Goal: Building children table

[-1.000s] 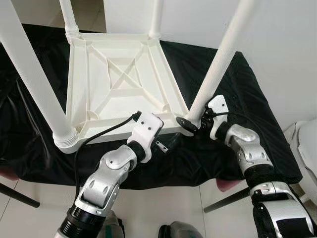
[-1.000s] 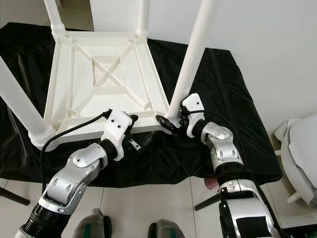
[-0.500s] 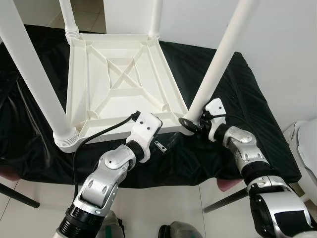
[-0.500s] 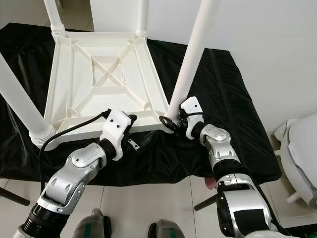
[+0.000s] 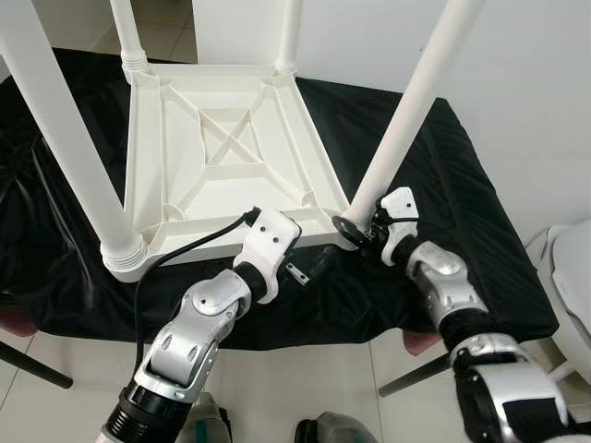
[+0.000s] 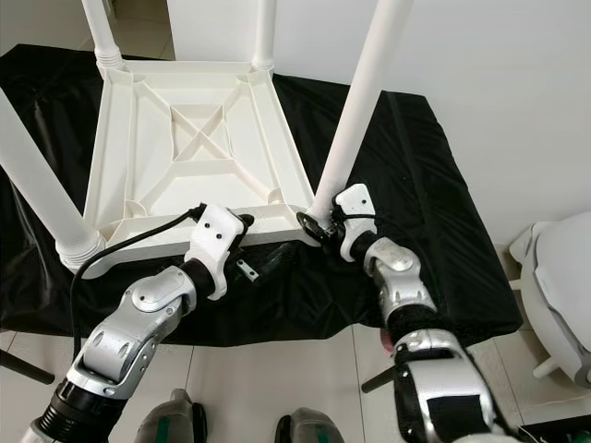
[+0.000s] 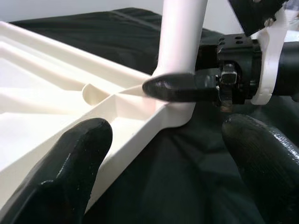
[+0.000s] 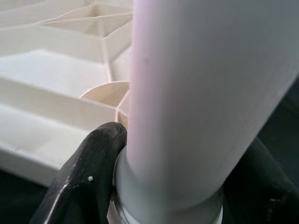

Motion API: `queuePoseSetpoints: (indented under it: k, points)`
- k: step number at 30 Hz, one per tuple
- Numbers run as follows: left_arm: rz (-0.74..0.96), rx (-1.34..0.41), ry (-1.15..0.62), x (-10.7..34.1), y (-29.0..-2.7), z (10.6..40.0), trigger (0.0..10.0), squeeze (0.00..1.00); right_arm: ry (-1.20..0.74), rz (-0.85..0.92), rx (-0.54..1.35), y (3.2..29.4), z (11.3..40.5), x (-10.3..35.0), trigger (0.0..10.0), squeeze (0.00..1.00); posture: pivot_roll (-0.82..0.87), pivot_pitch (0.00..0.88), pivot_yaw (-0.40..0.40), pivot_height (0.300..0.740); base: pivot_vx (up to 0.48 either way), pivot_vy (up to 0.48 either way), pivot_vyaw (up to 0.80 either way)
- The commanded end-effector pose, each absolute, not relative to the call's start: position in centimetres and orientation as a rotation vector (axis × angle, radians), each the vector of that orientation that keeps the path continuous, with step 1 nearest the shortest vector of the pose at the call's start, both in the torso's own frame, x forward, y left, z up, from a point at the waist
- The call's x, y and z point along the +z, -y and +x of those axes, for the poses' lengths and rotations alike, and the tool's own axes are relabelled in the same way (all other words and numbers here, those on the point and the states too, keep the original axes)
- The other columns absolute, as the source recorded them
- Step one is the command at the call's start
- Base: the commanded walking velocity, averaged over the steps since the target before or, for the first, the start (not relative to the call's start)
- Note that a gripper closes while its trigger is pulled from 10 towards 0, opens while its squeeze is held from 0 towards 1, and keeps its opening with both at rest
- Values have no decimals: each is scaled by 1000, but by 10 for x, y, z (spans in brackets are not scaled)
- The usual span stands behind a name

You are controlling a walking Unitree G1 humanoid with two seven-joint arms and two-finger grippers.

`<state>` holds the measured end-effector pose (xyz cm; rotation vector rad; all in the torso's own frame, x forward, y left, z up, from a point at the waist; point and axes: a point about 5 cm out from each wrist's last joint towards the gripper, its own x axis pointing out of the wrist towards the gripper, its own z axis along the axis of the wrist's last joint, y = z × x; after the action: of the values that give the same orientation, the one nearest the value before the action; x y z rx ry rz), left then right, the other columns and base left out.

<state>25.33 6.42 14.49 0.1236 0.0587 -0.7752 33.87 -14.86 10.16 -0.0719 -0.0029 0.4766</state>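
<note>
The white plastic children's table (image 5: 222,157) lies upside down on a black cloth, with its legs pointing up. My right gripper (image 5: 355,231) is shut on the base of the near right leg (image 5: 406,120), where the leg meets the corner socket. In the right wrist view, one black finger (image 8: 88,177) presses against that leg (image 8: 201,93). My left gripper (image 5: 309,268) hovers open at the table's front edge, just left of that corner. Of its fingers (image 7: 70,172), one is by the rim and the other is over the cloth. The right gripper's finger (image 7: 180,87) crosses in front of it.
The near left leg (image 5: 74,157) and two far legs (image 5: 129,37) stand upright. The black cloth (image 5: 434,185) covers the support out to its right and front edges. A white rounded object (image 5: 572,277) stands on the tiled floor at right. A white wall is behind.
My right forearm has swung inward toward the left while its gripper has stayed on the leg's base. The left arm has barely moved.
</note>
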Motion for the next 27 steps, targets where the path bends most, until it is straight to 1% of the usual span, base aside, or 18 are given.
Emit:
queuePoseSetpoints:
  k: [1,4,6,7,10,14,16,18,22,23,27]
  points:
    - [120,-809,-65,144,-64,250,10000,0,-29,-46,345,156,338,98,10000,0,-4,0,-89,740,0,0,0]
    - [122,-806,-65,144,-65,250,10000,0,-20,-42,295,153,336,98,10000,0,-3,0,-88,740,0,0,0]
    - [122,-799,-64,144,-66,251,10000,0,-21,-13,219,150,334,97,10000,0,-2,0,-90,740,0,0,0]
    - [122,-799,-64,144,-66,251,10000,0,-21,-13,219,150,334,97,10000,0,-2,0,-90,740,0,0,0]
    - [121,-794,-60,145,-67,251,10000,0,-26,21,71,140,327,97,10000,0,-1,0,-93,740,0,0,0]
    - [122,-791,-57,145,-67,252,10000,0,-25,44,-7,131,322,98,10000,0,1,0,-94,740,0,0,0]
    - [120,-787,-54,146,-66,253,10000,0,-52,65,10,118,319,96,10000,0,3,0,-94,740,0,0,0]
    - [112,-786,-51,147,-66,253,10000,0,-30,38,45,112,318,101,10000,0,2,0,-91,740,0,0,0]
    - [116,-793,-49,148,-65,253,10000,0,-26,48,43,116,318,104,10000,0,-1,0,-88,740,0,0,0]
    - [118,-794,-48,148,-65,254,10000,0,-14,74,52,116,318,106,10000,1000,-3,0,-85,740,0,0,0]
    - [119,-787,-44,149,-66,256,10000,0,25,96,83,115,317,112,10000,1000,-3,0,-84,740,0,0,0]
